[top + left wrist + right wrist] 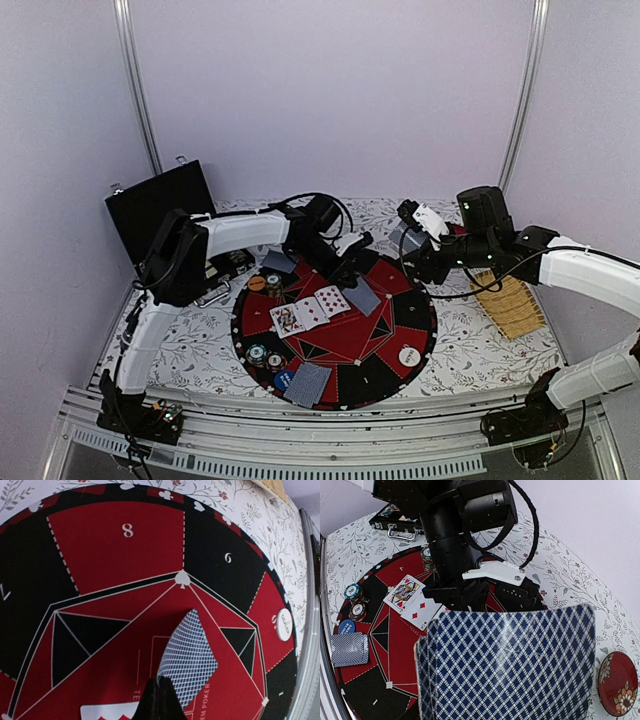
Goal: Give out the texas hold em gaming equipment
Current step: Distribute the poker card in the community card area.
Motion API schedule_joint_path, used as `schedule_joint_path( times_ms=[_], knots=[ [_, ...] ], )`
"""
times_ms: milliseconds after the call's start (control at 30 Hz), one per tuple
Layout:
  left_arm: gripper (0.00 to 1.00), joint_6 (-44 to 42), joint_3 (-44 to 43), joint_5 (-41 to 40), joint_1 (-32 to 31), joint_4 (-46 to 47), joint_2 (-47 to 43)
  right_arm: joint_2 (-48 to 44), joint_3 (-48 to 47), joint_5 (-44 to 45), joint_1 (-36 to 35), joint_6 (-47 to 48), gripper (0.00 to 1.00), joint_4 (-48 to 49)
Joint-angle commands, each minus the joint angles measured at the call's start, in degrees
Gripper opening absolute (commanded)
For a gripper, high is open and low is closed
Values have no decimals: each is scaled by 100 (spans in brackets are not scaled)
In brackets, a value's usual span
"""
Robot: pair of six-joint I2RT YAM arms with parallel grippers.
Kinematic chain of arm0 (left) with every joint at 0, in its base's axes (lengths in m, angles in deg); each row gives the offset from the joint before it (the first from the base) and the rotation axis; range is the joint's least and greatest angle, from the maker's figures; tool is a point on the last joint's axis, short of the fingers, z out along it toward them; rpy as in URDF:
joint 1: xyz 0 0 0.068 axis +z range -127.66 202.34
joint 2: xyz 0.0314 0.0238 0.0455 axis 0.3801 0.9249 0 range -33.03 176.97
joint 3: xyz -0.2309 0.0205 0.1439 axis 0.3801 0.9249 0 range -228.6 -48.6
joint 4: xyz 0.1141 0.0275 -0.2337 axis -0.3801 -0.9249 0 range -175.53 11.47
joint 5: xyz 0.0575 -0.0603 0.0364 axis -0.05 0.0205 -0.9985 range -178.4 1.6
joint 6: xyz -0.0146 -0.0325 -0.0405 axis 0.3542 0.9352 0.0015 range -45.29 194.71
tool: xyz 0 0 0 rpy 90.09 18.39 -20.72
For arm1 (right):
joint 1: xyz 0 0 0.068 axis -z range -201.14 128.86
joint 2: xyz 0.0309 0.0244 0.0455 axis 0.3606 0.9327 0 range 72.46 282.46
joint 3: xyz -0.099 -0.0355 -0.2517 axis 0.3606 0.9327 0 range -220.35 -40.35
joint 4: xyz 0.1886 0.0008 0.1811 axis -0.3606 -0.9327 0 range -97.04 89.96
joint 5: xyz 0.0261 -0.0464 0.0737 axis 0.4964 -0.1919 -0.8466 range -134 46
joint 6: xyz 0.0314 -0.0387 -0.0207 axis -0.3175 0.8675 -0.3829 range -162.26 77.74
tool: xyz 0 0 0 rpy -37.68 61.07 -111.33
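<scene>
Blue-backed deck (510, 665) sits clamped in my right hand (418, 232) as dealing stock, while my left hand (159, 699), pinched together on one card (187, 657), holds it face-down over the poker mat (125, 560) to deal.

We are seeing the left arm (250, 232) stretching across the far-left of the poker mat (400, 312), with the left end effector (159, 698) pinching a single card (187, 660) over its middle. The right end effector (409, 240), gripping a deck (510, 665), is crowding the far edge just beside it. Face-up cards (310, 310), chip stacks (265, 355) and a face-down pile (308, 384) are filling the near-left. Near-right sectors around the white button (409, 355) are lying open, as is the table (470, 350) beside the slatted mat (515, 305).
</scene>
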Motion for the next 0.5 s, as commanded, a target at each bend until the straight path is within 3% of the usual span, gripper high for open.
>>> schedule_joint_path(
  times_ms=[0, 333, 467],
  knots=[
    [0, -645, -634, -479, -169, -822, 355, -176, 51, 13, 5, -84, 51, 6],
    [0, -1501, -1081, -2165, -454, -831, 737, -198, 92, -13, 11, -136, 51, 23],
    [0, -1636, -1074, -2150, -465, -639, 755, -197, 102, -22, 11, -141, 51, 15]
  ],
)
